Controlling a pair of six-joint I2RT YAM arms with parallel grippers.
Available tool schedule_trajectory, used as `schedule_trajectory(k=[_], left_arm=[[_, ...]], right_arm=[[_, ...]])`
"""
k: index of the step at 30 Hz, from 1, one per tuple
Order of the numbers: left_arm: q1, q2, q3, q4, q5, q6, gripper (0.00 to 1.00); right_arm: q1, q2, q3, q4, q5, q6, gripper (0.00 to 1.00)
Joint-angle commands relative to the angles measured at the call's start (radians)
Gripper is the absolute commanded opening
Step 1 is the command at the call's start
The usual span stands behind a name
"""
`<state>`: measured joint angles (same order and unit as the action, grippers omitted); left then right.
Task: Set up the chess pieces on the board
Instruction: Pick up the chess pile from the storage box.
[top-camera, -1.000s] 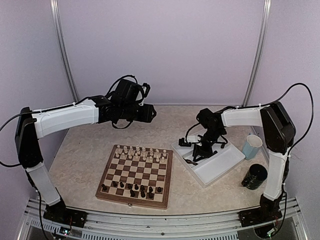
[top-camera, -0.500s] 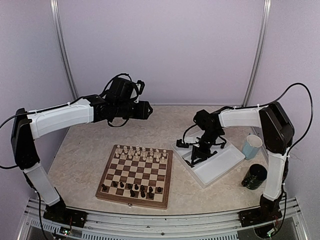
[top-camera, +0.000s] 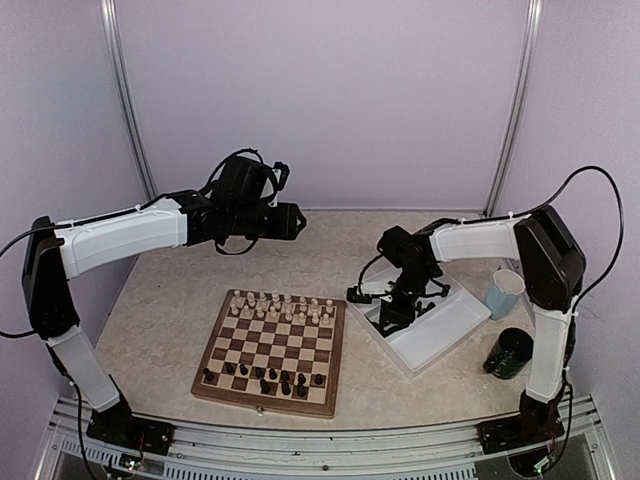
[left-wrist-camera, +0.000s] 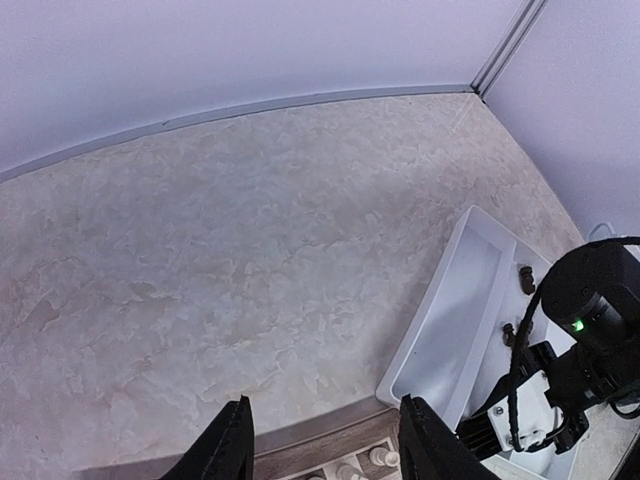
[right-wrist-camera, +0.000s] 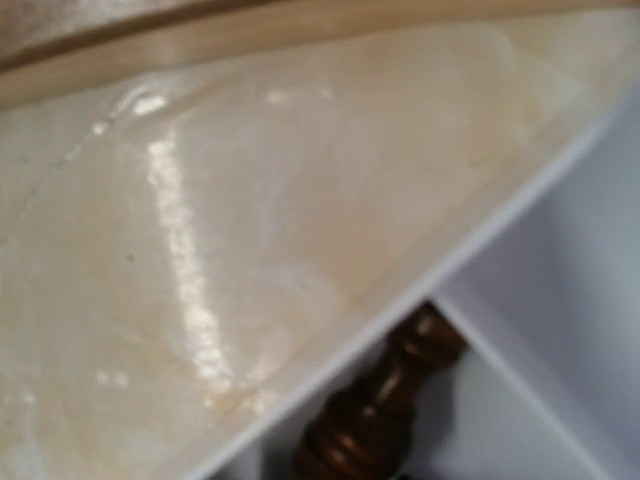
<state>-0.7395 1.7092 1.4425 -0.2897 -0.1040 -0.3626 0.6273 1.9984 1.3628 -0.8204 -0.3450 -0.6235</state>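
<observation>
Toward the lower centre of the top view, the chess pieces are found mostly on the board (top-camera: 268, 343): cream pieces (top-camera: 281, 306) are ranged along its two far rows, and dark pieces (top-camera: 268, 378) are scattered unevenly along its near rows. To the right of the board, a white tray (top-camera: 445, 334) is set at an angle on the table (top-camera: 170, 300). A few more dark pieces are seen lying in it from the left wrist view (left-wrist-camera: 524, 279), and one dark brown piece (right-wrist-camera: 375, 420) is shown, blurred, just inside the tray's rim at the bottom of the right wrist view. The right gripper (top-camera: 388, 314) is pointed down into the left end of the tray; it is partly open, but whether anything is held cannot be told. The right arm is raised from its base at lower right, bent sharply at the elbow, and stretched leftward across the frame. The left gripper (top-camera: 293, 221) is held roughly level, high above the table behind the board, pointing right; its fingers (left-wrist-camera: 232, 445) are spread with nothing between them. The left arm is raised at the left edge and extended rightward. A pale cup (top-camera: 505, 292) and a dark container (top-camera: 512, 352) are placed right of the tray.
</observation>
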Motion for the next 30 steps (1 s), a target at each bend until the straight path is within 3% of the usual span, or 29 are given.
schedule_trajectory(k=[1,8,13,20,25,30], left_arm=[[0.002,-0.035,-0.017,0.012,0.012,-0.018,0.49],[0.000,-0.034,-0.020,0.009,0.026,-0.031,0.49],[-0.001,-0.023,-0.030,0.029,0.078,-0.043,0.49],[-0.012,0.017,-0.087,0.218,0.308,-0.081,0.49],[-0.027,0.134,-0.047,0.381,0.524,-0.183,0.49],[-0.050,0.240,0.022,0.393,0.632,-0.216,0.48]], right_arm=[[0.011,0.019,-0.056,0.016,0.177,0.045,0.32],[-0.008,0.001,-0.067,0.011,0.189,0.041,0.00],[-0.033,-0.072,-0.054,0.000,0.145,0.010,0.00],[-0.118,-0.218,-0.001,-0.018,-0.060,-0.006,0.00],[-0.129,-0.280,0.008,0.036,-0.216,-0.002,0.00],[-0.127,-0.267,0.053,0.047,-0.286,0.010,0.00]])
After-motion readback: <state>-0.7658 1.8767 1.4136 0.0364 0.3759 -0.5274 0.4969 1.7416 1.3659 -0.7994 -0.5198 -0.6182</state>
